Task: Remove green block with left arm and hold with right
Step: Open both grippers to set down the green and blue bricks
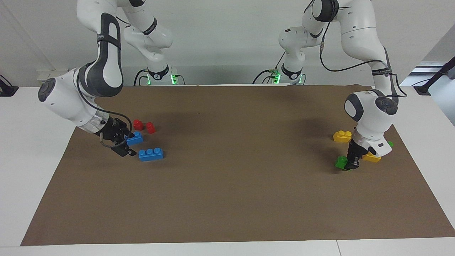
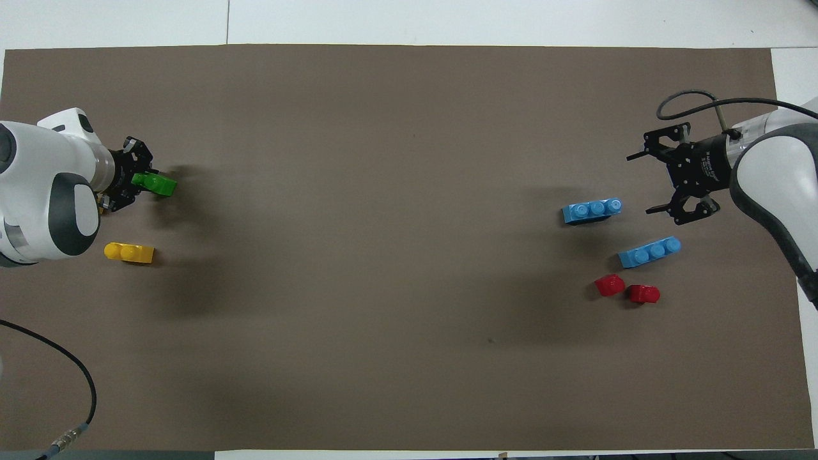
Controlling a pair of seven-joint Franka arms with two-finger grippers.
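A green block (image 1: 341, 162) lies at the left arm's end of the brown mat; it also shows in the overhead view (image 2: 158, 184). My left gripper (image 1: 352, 161) (image 2: 135, 179) is down at it, shut on the end of the green block. I cannot tell whether the block is off the mat. A bit of a second green block (image 1: 390, 144) shows past the left wrist. My right gripper (image 1: 129, 144) (image 2: 641, 183) is open and empty, high over the mat beside two blue bricks.
One yellow brick (image 1: 342, 136) (image 2: 130, 253) lies nearer to the robots than the green block; another (image 1: 371, 157) is partly under the left wrist. Two blue three-stud bricks (image 1: 151, 154) (image 1: 135, 138) and two red blocks (image 1: 138, 124) (image 1: 151, 128) lie at the right arm's end.
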